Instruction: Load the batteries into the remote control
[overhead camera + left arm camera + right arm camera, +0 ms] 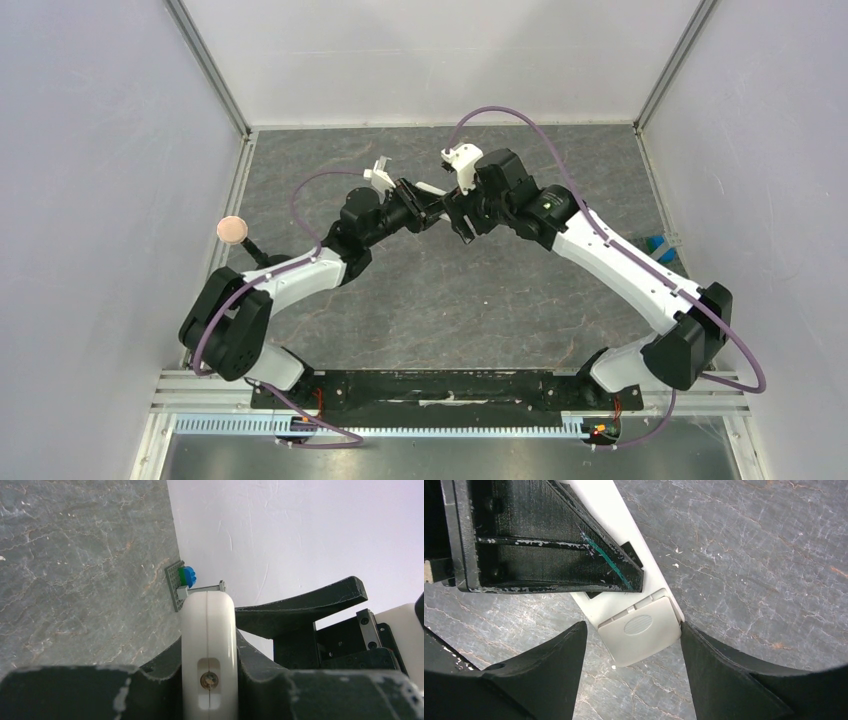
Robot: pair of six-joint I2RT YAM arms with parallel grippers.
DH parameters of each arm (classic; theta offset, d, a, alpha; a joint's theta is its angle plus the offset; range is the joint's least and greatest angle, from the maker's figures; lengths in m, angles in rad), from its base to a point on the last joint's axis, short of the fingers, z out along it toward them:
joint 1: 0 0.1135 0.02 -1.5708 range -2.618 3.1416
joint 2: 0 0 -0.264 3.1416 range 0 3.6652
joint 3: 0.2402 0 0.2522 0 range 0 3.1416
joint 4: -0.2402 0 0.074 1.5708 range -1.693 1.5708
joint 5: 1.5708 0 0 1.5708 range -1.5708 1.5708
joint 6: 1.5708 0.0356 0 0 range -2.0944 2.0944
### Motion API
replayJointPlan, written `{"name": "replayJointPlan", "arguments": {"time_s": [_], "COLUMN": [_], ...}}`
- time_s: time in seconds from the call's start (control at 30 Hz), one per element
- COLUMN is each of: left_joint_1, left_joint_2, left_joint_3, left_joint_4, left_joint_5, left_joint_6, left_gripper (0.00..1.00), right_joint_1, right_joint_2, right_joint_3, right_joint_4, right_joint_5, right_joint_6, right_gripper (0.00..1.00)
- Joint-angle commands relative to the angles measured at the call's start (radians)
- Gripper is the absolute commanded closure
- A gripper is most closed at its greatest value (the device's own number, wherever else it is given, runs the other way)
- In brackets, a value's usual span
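The white remote control (207, 615) is held edge-on in my left gripper (207, 647), which is shut on it above the grey table. In the top view the left gripper (416, 207) and right gripper (453, 216) meet at mid-table, with the remote (432, 188) between them. In the right wrist view the remote's plain white back (611, 510) shows, with the pale grey cover piece (641, 632) at its near end. My right gripper (633, 627) is open and straddles that cover; its right finger (704, 655) touches the cover's edge. No batteries are visible.
A small green and blue block fixture (183, 578) sits at the foot of the right wall and also shows in the top view (657, 245). A pink round knob (232, 229) stands at the left wall. White walls enclose the grey table (480, 300).
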Motion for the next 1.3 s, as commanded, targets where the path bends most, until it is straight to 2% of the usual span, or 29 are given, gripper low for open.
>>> {"name": "replayJointPlan", "arguments": {"time_s": [0.0, 0.57, 0.8, 1.1, 1.27], "left_joint_1": [-0.036, -0.018, -0.015, -0.008, -0.004], "left_joint_2": [0.022, 0.058, 0.058, 0.065, 0.061], "left_joint_3": [0.027, -0.031, -0.038, -0.065, -0.074], "left_joint_4": [0.049, 0.17, 0.19, 0.268, 0.298], "left_joint_5": [0.153, 0.148, 0.15, 0.15, 0.146], "left_joint_6": [-0.135, -0.213, -0.214, -0.25, -0.268], "left_gripper": [0.98, 0.98, 0.98, 0.98, 0.98], "right_joint_1": [0.009, -0.011, -0.025, -0.06, -0.103], "right_joint_2": [0.026, 0.009, -0.005, -0.035, -0.108], "right_joint_3": [0.083, 0.148, 0.156, 0.129, 0.06], "right_joint_4": [0.149, 0.13, 0.135, 0.18, 0.244], "right_joint_5": [-0.015, 0.033, 0.06, 0.082, 0.091], "right_joint_6": [0.001, 0.044, 0.066, 0.118, 0.227], "right_gripper": [0.29, 0.19, 0.18, 0.17, 0.18]}}
